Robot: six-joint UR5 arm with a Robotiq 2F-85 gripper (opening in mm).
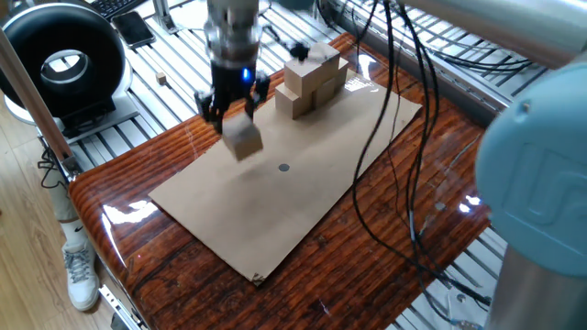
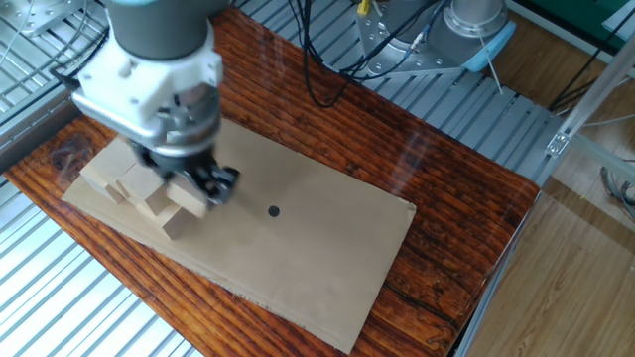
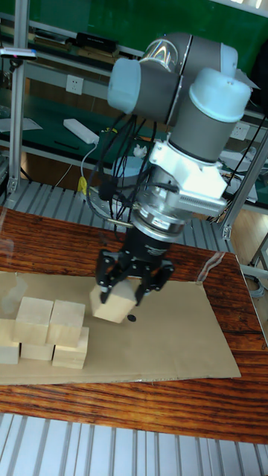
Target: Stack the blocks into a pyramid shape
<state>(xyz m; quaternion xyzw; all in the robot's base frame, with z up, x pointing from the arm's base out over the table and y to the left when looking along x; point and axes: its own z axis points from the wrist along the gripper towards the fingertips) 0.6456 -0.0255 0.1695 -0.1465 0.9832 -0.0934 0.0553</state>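
Note:
My gripper (image 1: 235, 117) is shut on one light-tan wooden block (image 1: 244, 142), which hangs tilted a little above the cardboard sheet (image 1: 275, 215). In the tall fixed view the gripper (image 3: 123, 296) and its block (image 3: 112, 306) sit just right of the stacked blocks (image 3: 48, 335), apart from them. That stack (image 1: 312, 78) lies at the far end of the sheet, with a bottom row and two blocks on top. In the other fixed view the wrist covers much of the gripper (image 2: 203, 188), close beside the stack (image 2: 134, 183).
A black dot (image 1: 283, 167) marks the cardboard's middle. Black cables (image 1: 394, 137) hang across the glossy wooden table (image 1: 440, 183) on the right. A black ring-shaped device (image 1: 60, 60) and a tiny tan cube (image 1: 161, 80) sit on the slatted metal beyond the table's left edge.

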